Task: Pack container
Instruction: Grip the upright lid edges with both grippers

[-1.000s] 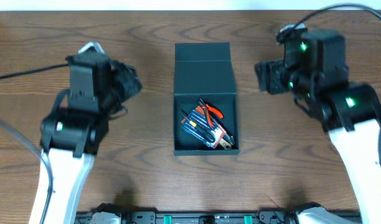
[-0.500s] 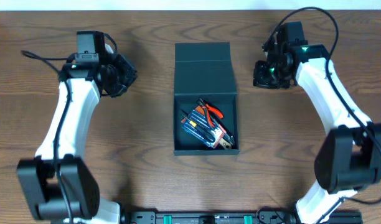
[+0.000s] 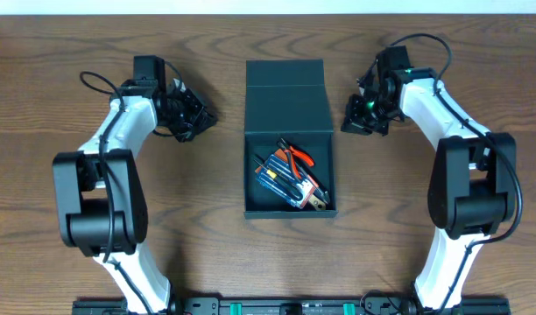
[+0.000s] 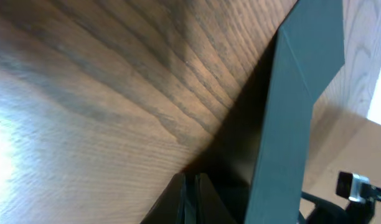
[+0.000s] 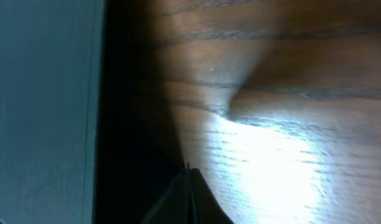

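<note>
The container [image 3: 288, 101], a dark teal-black box, lies open in the middle of the table, its flap lid laid back toward the far side. Several hand tools [image 3: 291, 174] with red and blue handles lie in its tray. My left gripper [image 3: 204, 118] is shut and empty, a short way left of the lid. The left wrist view has the fingertips [image 4: 192, 182] pressed together near the container's wall [image 4: 290, 124]. My right gripper [image 3: 350, 122] is shut and empty just right of the lid. Its closed fingertips [image 5: 188, 171] hover low over the wood beside the container's side [image 5: 41, 106].
The brown wooden table [image 3: 163, 227] stretches around the box. Cables run from both arms near the far edge. The arm bases stand at the near edge, left and right.
Both arms have come down and swung inward toward the lid. Both grippers have gone from partly open to shut.
</note>
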You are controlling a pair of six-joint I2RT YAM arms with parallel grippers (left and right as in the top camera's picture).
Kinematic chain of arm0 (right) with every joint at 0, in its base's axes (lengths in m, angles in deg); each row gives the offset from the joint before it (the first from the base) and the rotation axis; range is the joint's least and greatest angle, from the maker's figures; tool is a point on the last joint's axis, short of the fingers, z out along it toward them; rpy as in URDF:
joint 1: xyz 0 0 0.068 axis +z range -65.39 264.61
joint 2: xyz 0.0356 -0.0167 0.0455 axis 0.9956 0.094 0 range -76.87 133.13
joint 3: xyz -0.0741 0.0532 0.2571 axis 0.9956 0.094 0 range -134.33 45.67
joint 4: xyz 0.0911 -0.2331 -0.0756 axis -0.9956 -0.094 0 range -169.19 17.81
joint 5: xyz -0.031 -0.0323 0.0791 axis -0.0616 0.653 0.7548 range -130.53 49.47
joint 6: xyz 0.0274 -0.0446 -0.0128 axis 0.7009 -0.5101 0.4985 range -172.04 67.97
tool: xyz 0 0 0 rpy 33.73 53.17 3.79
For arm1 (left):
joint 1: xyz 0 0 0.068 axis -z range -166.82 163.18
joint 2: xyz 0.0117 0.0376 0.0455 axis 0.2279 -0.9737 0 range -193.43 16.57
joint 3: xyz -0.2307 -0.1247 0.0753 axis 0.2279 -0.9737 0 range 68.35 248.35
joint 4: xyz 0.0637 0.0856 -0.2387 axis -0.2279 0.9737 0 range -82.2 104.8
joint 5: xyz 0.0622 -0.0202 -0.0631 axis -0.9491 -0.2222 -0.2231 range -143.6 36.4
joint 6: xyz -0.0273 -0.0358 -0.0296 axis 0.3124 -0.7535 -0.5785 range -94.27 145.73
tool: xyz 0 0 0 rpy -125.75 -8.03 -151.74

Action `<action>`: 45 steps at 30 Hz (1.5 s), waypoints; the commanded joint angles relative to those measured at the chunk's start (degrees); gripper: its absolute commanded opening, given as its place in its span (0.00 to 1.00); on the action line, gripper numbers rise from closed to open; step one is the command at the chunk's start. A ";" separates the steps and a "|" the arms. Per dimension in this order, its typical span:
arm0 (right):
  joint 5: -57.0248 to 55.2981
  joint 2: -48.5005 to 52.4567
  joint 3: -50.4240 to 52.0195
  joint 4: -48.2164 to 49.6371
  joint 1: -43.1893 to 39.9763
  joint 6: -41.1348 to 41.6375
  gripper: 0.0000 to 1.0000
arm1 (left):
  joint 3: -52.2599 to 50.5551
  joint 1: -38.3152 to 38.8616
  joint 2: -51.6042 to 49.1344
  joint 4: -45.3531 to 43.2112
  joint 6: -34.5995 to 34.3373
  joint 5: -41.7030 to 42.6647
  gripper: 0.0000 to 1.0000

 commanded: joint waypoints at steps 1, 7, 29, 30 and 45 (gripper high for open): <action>2.67 1.77 -0.57 1.05 -0.39 2.34 0.01 | 0.46 0.35 -2.99 -0.92 -1.60 3.96 0.06; 3.65 2.69 -0.57 3.65 -0.28 3.13 0.01 | 0.48 1.88 -6.45 -3.17 -2.08 6.40 0.06; 7.26 6.56 -0.37 11.08 2.03 4.85 0.01 | 0.46 7.02 -7.63 -13.31 -9.14 12.13 0.06; 7.21 6.69 -0.37 11.28 2.12 3.98 0.01 | 0.46 7.02 -7.63 -13.68 -9.11 12.57 0.06; 5.92 -0.81 -0.42 13.42 2.27 -3.76 0.01 | 0.52 6.99 -7.37 -22.91 -4.98 21.90 0.05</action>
